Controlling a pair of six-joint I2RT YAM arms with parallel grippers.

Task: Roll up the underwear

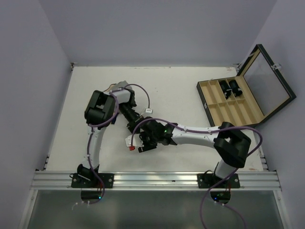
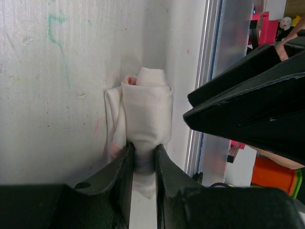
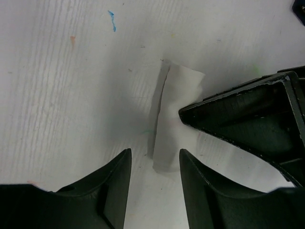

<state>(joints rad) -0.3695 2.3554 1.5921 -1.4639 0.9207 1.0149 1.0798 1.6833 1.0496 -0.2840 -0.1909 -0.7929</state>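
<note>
Left gripper point(image 2: 143, 151) pinches the near end of the underwear point(image 2: 147, 107), a white roll lying straight ahead along its fingers' line. Right gripper point(image 3: 153, 160), jaws apart and empty, hovers close, the cloth just ahead between its fingertips.

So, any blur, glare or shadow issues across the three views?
Top external: even light, no glare, the underwear is hidden under the grippers. Left wrist: the cloth is fairly sharp, the left fingers are soft near the lens, with dark shadow where they pinch it. Right wrist: the right fingers are blurred, and a grey shadow runs along the cloth's left edge.
</note>
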